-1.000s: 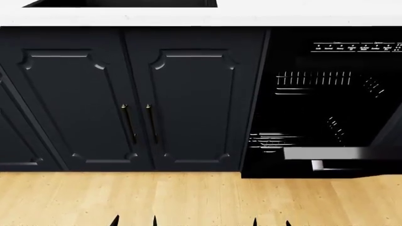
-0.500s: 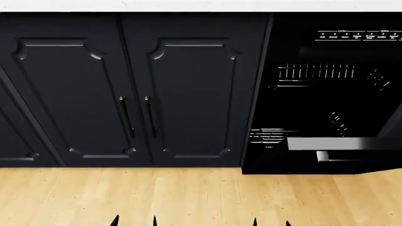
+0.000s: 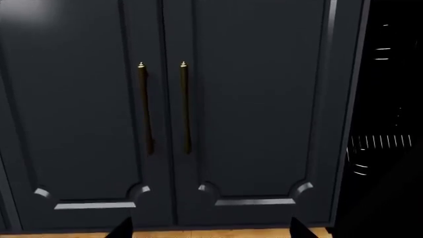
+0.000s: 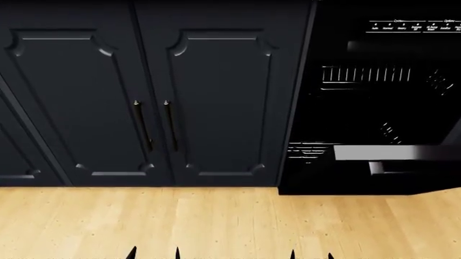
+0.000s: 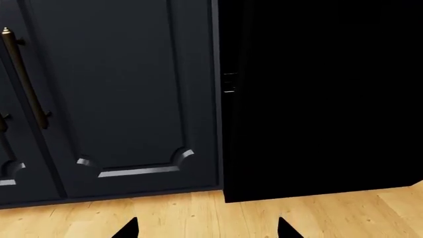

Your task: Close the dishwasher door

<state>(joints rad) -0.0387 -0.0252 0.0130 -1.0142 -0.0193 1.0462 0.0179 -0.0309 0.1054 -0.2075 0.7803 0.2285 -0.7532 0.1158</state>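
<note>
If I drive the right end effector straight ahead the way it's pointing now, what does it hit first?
Probably the black dishwasher front near its seam with the navy cabinet door. The right end effector looks open, centred about on that seam; depth is unclear, so either could come first.

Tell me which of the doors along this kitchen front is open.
The dishwasher door, at the head view's right: dropped forward, exposing the wire racks. The two navy cabinet doors beside it sit flush and shut.

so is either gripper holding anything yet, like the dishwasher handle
Nothing is held. Both grippers' fingertips, left gripper and right gripper, are apart over bare floor, short of the dishwasher door.
</note>
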